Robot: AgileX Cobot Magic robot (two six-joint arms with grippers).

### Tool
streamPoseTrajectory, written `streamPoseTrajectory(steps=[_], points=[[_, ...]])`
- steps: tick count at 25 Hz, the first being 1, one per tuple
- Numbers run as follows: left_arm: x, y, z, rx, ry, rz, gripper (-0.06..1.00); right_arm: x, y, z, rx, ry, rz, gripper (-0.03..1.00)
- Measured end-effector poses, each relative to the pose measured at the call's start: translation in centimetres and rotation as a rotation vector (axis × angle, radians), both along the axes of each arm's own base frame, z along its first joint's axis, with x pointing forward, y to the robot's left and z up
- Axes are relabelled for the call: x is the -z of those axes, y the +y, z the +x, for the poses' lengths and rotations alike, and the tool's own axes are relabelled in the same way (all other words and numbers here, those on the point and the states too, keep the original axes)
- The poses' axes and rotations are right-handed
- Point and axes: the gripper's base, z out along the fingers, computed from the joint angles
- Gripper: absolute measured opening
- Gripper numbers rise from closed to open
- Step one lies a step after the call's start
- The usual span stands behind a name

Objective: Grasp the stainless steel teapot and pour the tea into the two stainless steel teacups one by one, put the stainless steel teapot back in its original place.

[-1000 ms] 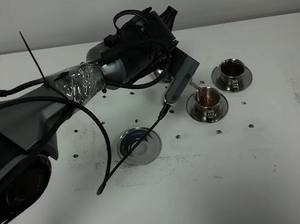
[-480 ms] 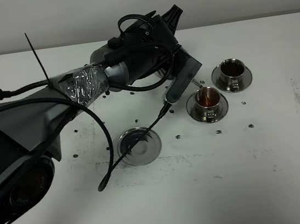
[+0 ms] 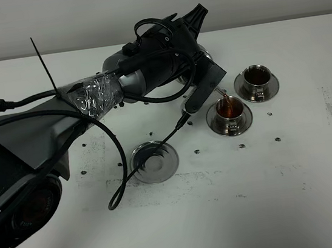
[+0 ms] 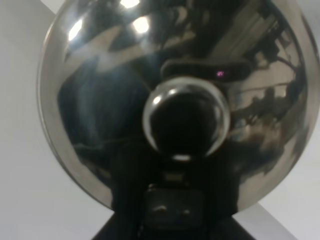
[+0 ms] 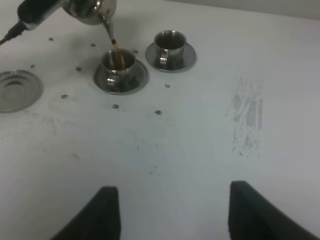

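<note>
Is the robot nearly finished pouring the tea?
About halfway. The far teacup already holds dark tea. Right now the teapot is tilted, streaming tea into the near teacup. Still left: finish that cup and set the teapot back on the bare round disc.

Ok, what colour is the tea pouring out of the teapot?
Reddish-brown, best in the right wrist view, where tea streams from the teapot into a teacup.
</note>
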Motion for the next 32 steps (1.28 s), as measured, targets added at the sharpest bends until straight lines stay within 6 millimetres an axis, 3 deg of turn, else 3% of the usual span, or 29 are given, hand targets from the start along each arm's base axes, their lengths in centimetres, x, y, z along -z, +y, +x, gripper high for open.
streamPoseTrajectory(steps=[32], points=[[-0.2, -0.14, 0.14, 0.052, -0.035, 0.04, 0.18, 0.0, 0.0, 0.0, 0.0, 0.0, 0.0, 0.47]])
